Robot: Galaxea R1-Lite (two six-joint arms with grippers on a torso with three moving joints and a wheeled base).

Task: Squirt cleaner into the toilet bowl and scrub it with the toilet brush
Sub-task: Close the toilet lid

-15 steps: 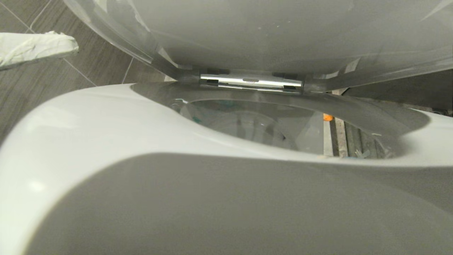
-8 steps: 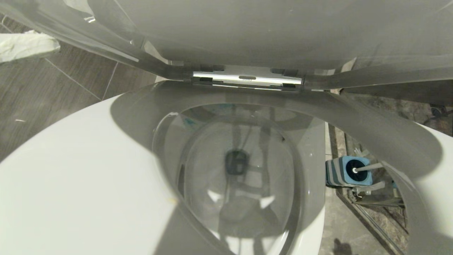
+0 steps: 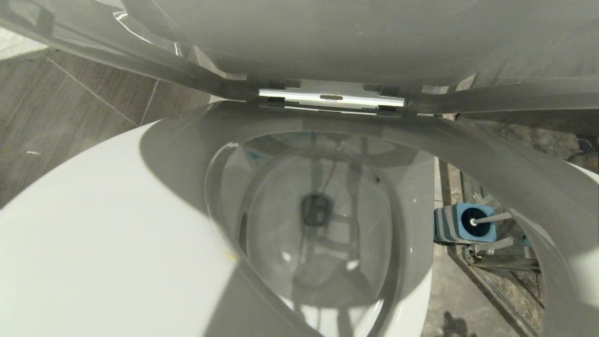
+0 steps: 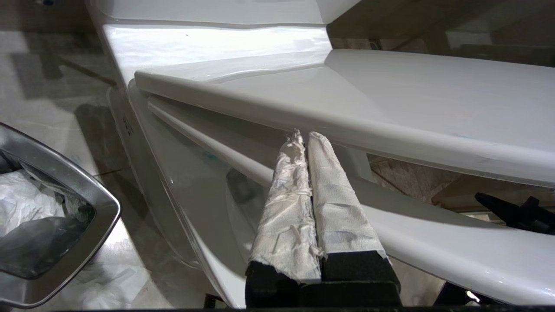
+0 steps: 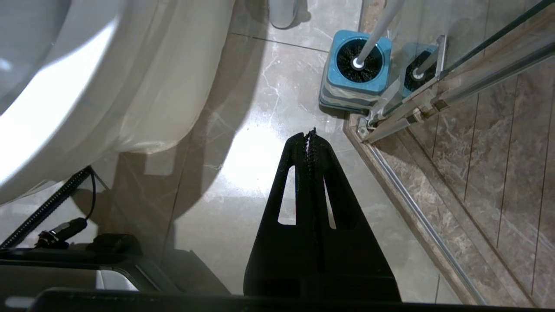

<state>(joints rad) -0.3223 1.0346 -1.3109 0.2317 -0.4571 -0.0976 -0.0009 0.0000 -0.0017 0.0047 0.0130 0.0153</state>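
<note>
The toilet bowl point(image 3: 412, 187) shows through the white seat ring point(image 3: 117, 224), which is tilted up under the lid point(image 3: 351, 42). Faint turquoise cleaner point(image 3: 252, 155) marks the bowl's far inner wall. My left gripper point(image 4: 303, 135), its fingers wrapped in white tape, is shut and empty. Its tips are at the lower edge of the lid, above the bowl rim point(image 4: 455, 251). The toilet brush point(image 3: 489, 218) stands in its blue-and-grey base point(image 3: 449, 225) on the floor to the bowl's right. My right gripper point(image 5: 311, 134) hangs shut over the floor, short of the brush point(image 5: 377, 30).
A steel bin point(image 4: 102, 203) lined with a white bag stands on the floor by the bowl's left side. The glass shower door and its metal rail point(image 5: 412, 112) run just past the brush base point(image 5: 336, 78). A black cable point(image 5: 47, 208) lies near the bowl's foot.
The seat ring has swung up towards the camera, so the bowl and the brush now show through it. The taped left gripper has almost left the head view's upper left. The view shifted slightly.
</note>
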